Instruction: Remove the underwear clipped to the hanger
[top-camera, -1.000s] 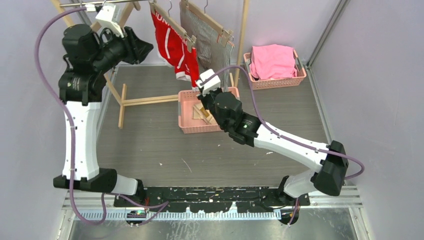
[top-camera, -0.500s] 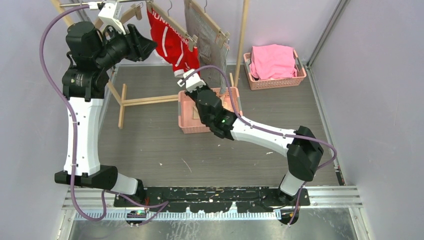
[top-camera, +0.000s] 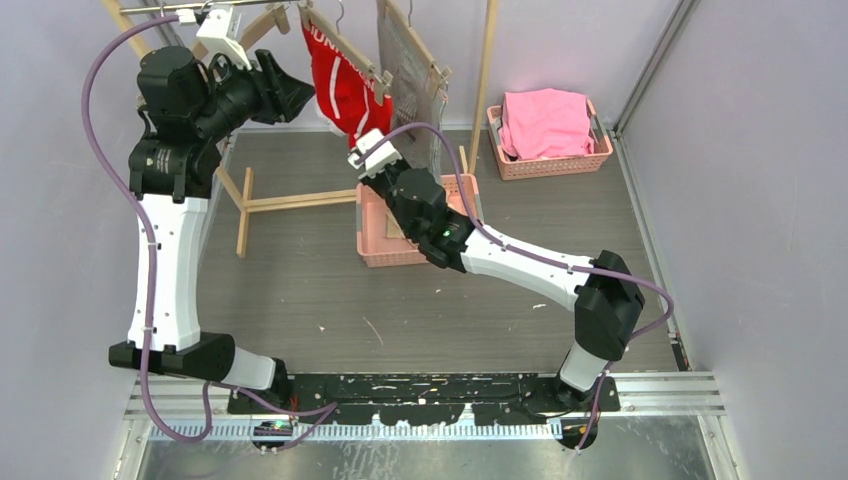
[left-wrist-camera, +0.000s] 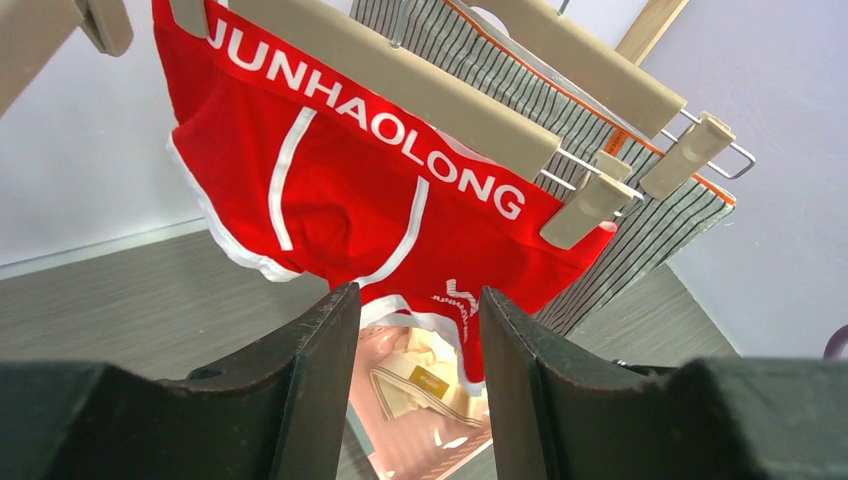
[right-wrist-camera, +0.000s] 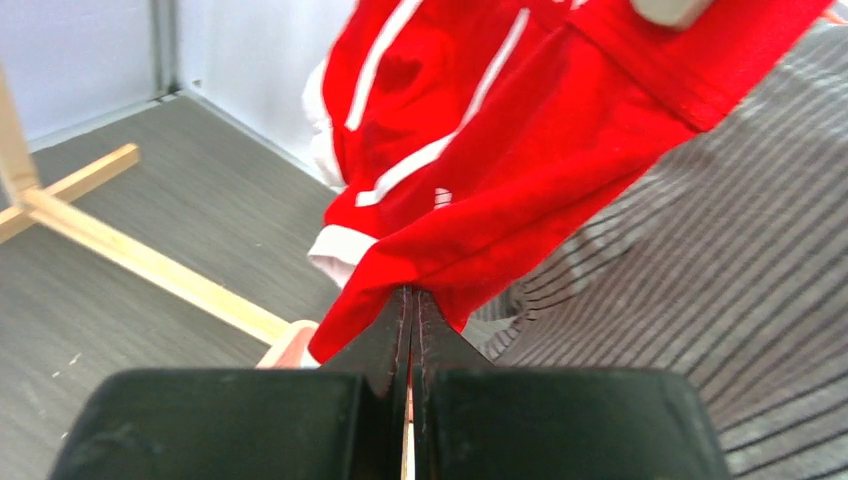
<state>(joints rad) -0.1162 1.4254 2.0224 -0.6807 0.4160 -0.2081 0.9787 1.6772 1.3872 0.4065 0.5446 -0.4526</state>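
The red briefs (top-camera: 345, 85) with white trim and lettering hang from clips (left-wrist-camera: 590, 205) on a wooden hanger (left-wrist-camera: 400, 75). The grey-and-white striped briefs (top-camera: 410, 70) hang on a second hanger just behind. The pale peach briefs (left-wrist-camera: 425, 370) lie in the pink basket below. My right gripper (right-wrist-camera: 410, 295) is shut on the red briefs' (right-wrist-camera: 500, 180) lower edge, seen from above (top-camera: 368, 152) under the hanger. My left gripper (left-wrist-camera: 418, 295) is open and empty, raised at the rail (top-camera: 290, 92), facing the red briefs (left-wrist-camera: 350, 200) from the left without touching.
The pink basket (top-camera: 375, 258) stands on the floor under the hangers. A second basket (top-camera: 600, 155) at the back right holds a bright pink cloth (top-camera: 545, 120). The wooden rack's foot (top-camera: 290, 200) and post (top-camera: 487, 70) flank the hangers. Walls close both sides.
My right gripper has moved slightly left, still shut on the red briefs' lower edge. My left gripper has hardly moved.
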